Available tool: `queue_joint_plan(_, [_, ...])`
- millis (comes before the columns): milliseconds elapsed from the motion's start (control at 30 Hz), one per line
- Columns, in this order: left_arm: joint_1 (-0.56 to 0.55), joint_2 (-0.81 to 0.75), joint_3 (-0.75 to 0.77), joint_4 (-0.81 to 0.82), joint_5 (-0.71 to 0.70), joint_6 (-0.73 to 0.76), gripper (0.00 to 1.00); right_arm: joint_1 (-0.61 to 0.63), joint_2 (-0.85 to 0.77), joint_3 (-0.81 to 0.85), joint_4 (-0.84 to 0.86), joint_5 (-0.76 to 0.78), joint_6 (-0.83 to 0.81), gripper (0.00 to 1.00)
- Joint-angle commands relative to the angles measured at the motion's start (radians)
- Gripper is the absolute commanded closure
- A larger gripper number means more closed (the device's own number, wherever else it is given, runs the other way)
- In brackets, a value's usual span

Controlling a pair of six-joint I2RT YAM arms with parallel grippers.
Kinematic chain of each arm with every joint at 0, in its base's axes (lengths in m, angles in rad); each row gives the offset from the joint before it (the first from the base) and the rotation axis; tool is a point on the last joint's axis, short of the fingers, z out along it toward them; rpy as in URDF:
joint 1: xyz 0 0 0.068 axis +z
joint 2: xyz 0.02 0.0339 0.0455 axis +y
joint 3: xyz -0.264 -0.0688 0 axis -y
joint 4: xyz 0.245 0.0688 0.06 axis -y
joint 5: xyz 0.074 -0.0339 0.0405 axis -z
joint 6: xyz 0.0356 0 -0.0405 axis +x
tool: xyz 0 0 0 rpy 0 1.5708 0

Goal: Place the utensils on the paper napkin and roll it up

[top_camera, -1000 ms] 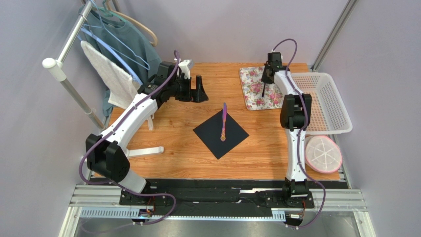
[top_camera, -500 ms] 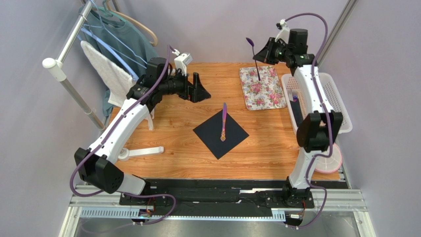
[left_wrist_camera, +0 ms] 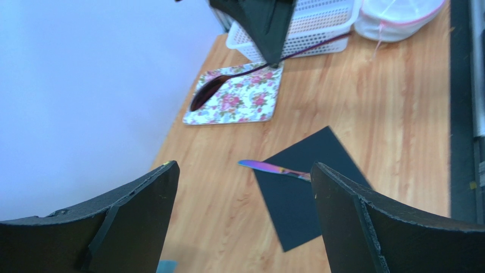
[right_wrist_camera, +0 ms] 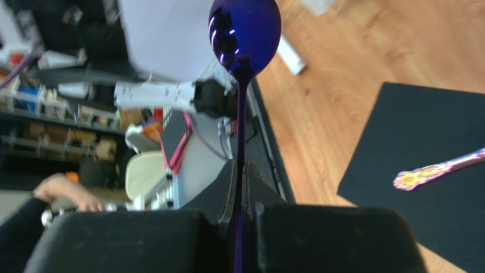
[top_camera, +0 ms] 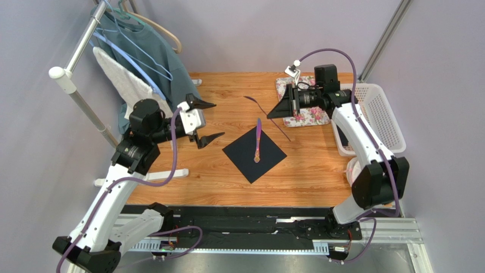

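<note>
R gripper now holds spoon off mat, at 1 o'clock of napkin; L gripper now back at 9 o'clock.

No text, label, brand, no. or sign can be read in any view. Items on the bg shelves in the right wrist view are too blurred for any print to be made out.
</note>
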Motion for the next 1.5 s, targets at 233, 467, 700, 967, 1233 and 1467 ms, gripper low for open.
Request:
queue_joint_plan(233, [-0.005, -0.096, -0.094, 0.035, 0.041, 0.261, 0.24, 0.199, -0.232, -0.050, -0.412, -0.047, -0.424, 1.00])
queue_joint_plan(467, [-0.082, -0.114, -0.098, -0.023, 0.049, 0.238, 0.34, 0.311, -0.244, -0.090, -0.366, -0.021, -0.382, 1.00])
queue_joint_plan(700, [-0.154, -0.139, -0.154, -0.051, -0.032, 0.260, 0.36, 0.320, -0.244, -0.076, -0.319, -0.018, -0.339, 1.00])
queue_joint_plan(967, [-0.192, -0.142, -0.155, -0.088, -0.024, 0.257, 0.35, 0.334, -0.236, -0.074, -0.291, -0.006, -0.319, 1.00])
queue_joint_plan(1233, [-0.225, -0.139, -0.128, -0.049, -0.021, 0.154, 0.40, 0.354, -0.209, -0.068, -0.264, -0.018, -0.288, 1.00])
queue_joint_plan(1467, [-0.245, -0.115, -0.094, -0.049, -0.020, 0.097, 0.69, 0.363, -0.189, -0.061, -0.253, -0.033, -0.271, 1.00])
